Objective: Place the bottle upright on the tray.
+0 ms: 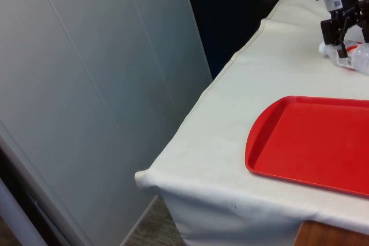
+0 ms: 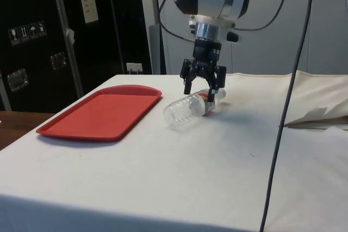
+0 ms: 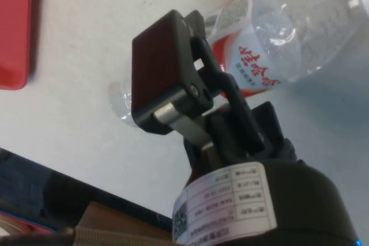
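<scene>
— Bottle first: where does it lie?

— On its side on the white cloth of the surface, clear plastic with a red and white label near the neck. In the side view its capped end points away from the tray and its base points toward the camera. It rests beside the red tray, near it but not touching, with bare cloth between them.

— And the gripper?

— The gripper hangs down at a slight tilt from the arm, right over the labelled neck end of the bottle. Its black fingers are spread apart, one on each side of the bottle, and they do not press on it. In the front view the gripper stands above the bottle at the front view's right, with the fingertips at about the level of the bottle's top.

— Is the bottle lifted at all?

— No, it lies flat on the cloth. The wrist view shows one finger across the bottle near the label, and an edge of the red tray off to one side.

— The tray itself?

— Flat on the cloth, with nothing on the part that shows
</scene>
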Robot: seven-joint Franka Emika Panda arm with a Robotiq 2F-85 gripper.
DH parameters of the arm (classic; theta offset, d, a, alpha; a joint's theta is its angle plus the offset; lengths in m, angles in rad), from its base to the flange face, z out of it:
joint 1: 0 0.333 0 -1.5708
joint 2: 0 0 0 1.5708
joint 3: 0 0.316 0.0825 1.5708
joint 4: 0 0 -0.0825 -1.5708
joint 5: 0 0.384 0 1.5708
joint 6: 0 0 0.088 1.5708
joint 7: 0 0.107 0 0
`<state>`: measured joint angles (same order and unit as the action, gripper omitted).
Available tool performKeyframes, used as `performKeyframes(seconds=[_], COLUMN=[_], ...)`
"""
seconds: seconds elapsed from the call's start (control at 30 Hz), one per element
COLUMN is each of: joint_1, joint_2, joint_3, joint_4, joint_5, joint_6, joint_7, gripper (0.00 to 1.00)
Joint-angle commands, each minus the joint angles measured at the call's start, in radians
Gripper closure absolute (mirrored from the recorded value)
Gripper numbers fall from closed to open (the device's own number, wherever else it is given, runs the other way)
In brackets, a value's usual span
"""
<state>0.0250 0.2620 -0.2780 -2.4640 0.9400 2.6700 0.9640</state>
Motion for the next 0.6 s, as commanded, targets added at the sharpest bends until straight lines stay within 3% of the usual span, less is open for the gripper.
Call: performKeyframes(seconds=[0.0, 0.1, 0.13, 0.17, 0.4, 0.43, 0.47, 0.57], joint_1=[-0.009, -0.014, -0.002, -0.014, -0.016, -0.007, -0.016, -0.016], joint_2=[-0.006, -0.007, 0.003, -0.006, 0.005, 0.013, 0.005, 0.006], joint_3=[0.003, -0.006, -0.017, -0.009, -0.032, -0.038, -0.035, -0.042], joint_4=[0.001, 0.000, -0.001, 0.001, 0.009, 0.003, 0.011, 0.015], joint_5=[0.018, 0.040, 0.015, 0.049, 0.131, 0.107, 0.141, 0.165], joint_6=[-0.009, -0.027, -0.026, -0.031, -0.073, -0.065, -0.079, -0.096], joint_7=[-0.020, -0.050, -0.028, -0.061, -0.158, -0.137, -0.169, -0.198], gripper=[0.00, 0.00, 0.00, 0.00, 0.00, 0.00, 0.00, 0.00])
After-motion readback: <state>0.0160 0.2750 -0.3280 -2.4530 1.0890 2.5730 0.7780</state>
